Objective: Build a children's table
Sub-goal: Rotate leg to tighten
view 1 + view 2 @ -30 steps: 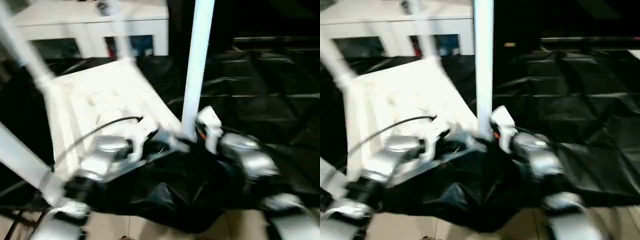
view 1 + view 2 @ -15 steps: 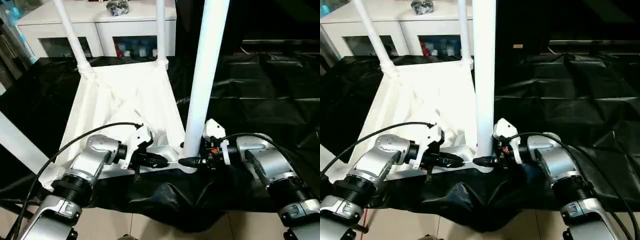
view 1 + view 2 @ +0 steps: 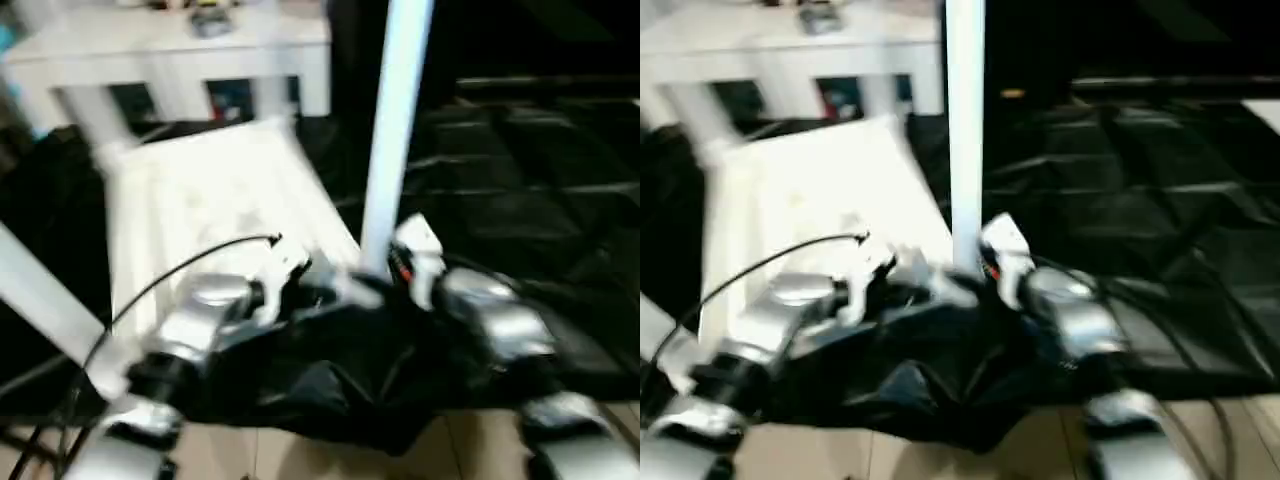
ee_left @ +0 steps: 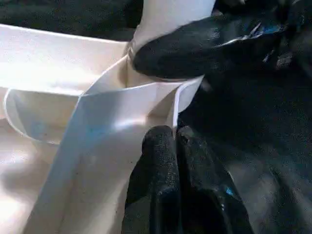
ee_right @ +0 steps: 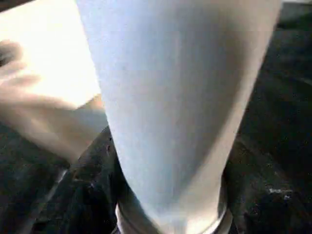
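- The white top (image 3: 200,200) lies underside up on the black-draped tabletop (image 3: 520,190), near the tabletop's front edge and toward its left side.
- One leg (image 3: 392,130) stands upright in the top's front right corner socket, just behind the tabletop's front edge.
- Blurred legs rise from the top's far corners, one at the far left (image 3: 95,125).
- Another leg (image 3: 40,300) slants across the picture's left edge by the top's front left corner.
- The left end effector (image 4: 175,141) is clenched, its two black fingers pressed together with the top's thin white rim between them.
- In the left wrist view its tips sit against the thin white wall of the corner socket (image 4: 146,97), right at the foot of the upright leg.
- The right end effector (image 3: 385,275) is at the base of that leg from the other side.
- One black finger (image 4: 204,44) of it lies against the leg just above the socket, as the left wrist view shows.
- The right wrist view looks straight at the leg's lower shaft and the ring at its foot (image 5: 170,214).
- The right end effector grips the leg.
- A white cabinet (image 3: 170,60) stands beyond the tabletop's far edge, with a small dark item on it.
- Black drape hangs in folds over the front edge between the two silver forearms.
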Controlling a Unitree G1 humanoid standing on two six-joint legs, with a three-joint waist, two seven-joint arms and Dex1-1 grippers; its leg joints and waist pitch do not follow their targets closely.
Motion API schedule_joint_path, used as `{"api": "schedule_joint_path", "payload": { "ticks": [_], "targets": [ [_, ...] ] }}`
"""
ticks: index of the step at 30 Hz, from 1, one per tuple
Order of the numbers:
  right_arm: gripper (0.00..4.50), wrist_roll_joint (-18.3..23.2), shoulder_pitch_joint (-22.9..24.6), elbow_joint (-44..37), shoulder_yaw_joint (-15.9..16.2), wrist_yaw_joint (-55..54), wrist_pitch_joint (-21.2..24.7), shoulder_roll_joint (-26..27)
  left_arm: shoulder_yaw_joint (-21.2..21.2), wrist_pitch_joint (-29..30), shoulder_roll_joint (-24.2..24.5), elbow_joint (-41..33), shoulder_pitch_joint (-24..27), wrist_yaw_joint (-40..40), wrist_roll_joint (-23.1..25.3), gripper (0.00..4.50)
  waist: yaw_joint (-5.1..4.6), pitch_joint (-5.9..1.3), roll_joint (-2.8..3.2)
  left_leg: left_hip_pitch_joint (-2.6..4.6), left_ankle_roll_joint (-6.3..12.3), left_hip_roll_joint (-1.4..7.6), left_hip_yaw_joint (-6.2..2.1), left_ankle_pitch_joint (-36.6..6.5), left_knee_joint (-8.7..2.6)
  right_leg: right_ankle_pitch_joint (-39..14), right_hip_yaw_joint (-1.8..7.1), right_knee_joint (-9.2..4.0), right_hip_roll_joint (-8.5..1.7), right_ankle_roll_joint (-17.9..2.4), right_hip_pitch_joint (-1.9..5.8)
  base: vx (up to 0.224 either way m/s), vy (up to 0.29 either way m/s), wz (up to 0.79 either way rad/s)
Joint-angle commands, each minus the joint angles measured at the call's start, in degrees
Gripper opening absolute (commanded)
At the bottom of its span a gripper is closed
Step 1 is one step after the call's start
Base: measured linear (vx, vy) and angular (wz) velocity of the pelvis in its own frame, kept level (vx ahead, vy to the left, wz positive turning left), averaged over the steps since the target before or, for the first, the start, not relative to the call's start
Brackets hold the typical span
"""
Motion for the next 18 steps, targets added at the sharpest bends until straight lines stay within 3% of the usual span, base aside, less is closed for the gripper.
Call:
{"api": "schedule_joint_path", "payload": {
  "ticks": [1,2,5,8,10,14,16,17,18],
  "targets": [
    [2.52,-1.8,-0.8,6.4,1.5,-8.0,1.8,4.5,-1.7,-0.4,-4.1,-1.0,-2.3,2.3,-1.2,0.00,0.07,-3.31,-0.47,0.11,0.51,0.28,-0.42,-18.2,-4.06,-21.6,1.48,-5.31,-2.25,-10.0,2.50,0.000,0.000,0.00],
    [2.52,-1.7,-1.2,6.9,1.3,-7.5,1.0,4.9,-2.1,-0.8,-4.6,-0.9,-2.2,2.9,-0.7,0.00,0.01,-3.42,-0.44,0.14,0.80,0.31,-0.40,-18.0,-3.99,-20.6,1.53,-5.24,-2.29,-10.3,2.54,0.000,0.000,0.00],
    [3.21,-1.1,-1.8,7.4,0.6,-5.7,-0.4,5.5,-3.1,-1.3,-5.3,-1.1,-1.9,3.4,0.2,0.00,0.34,-3.51,-0.45,-0.04,2.51,0.38,-0.17,-16.3,-3.91,-16.6,1.60,-5.02,-2.22,-11.3,2.73,0.000,0.000,0.00],
    [3.33,0.1,-2.1,6.5,0.3,-2.8,-0.7,4.9,-4.0,-1.9,-4.9,-1.7,-1.4,1.9,0.4,0.00,0.74,-3.67,-0.53,-0.04,3.45,0.51,-0.08,-14.5,-3.82,-13.7,1.64,-4.74,-2.26,-12.1,2.95,0.000,0.000,0.00],
    [3.48,-1.1,-2.7,6.9,1.5,-1.4,-3.6,4.0,-4.2,-3.4,-4.1,-1.3,-1.3,0.6,0.6,0.00,0.86,-3.76,-0.50,-0.11,3.79,0.54,-0.03,-13.2,-3.76,-11.3,1.62,-4.50,-2.27,-12.9,3.06,0.000,0.000,0.00],
    [3.48,-0.9,-0.6,1.9,6.5,13.1,-7.1,0.3,-5.4,-4.0,-1.6,-1.6,-0.9,-4.5,0.3,0.00,1.34,-3.88,-0.58,-0.16,5.57,0.62,0.08,-11.5,-3.47,-7.6,1.56,-4.20,-2.25,-14.1,3.34,0.000,0.000,0.00],
    [3.48,-0.7,0.0,0.5,7.4,16.1,-7.8,-0.6,-5.7,-4.0,-1.1,-1.8,-0.8,-5.5,0.2,0.00,1.57,-3.79,-0.61,-0.14,6.00,0.70,0.16,-11.2,-3.48,-7.3,1.56,-4.10,-2.26,-14.6,3.31,0.000,0.000,0.00],
    [3.48,1.1,1.6,-3.2,8.8,23.3,-7.0,-2.8,-6.1,-4.0,0.3,-2.1,-0.8,-8.1,-0.1,0.00,1.70,-3.72,-0.68,-0.12,6.05,0.69,0.21,-11.4,-3.47,-7.8,1.56,-4.15,-2.23,-14.5,3.31,0.000,0.000,0.00],
    [3.48,1.9,2.3,-4.8,9.3,26.3,-6.4,-4.0,-6.2,-4.0,1.0,-2.2,-0.9,-9.4,-0.2,0.00,2.25,-3.77,-0.64,0.08,6.25,0.83,0.29,-11.6,-3.37,-8.5,1.59,-4.14,-2.19,-14.2,3.30,0.000,0.000,0.00]
  ]
}}
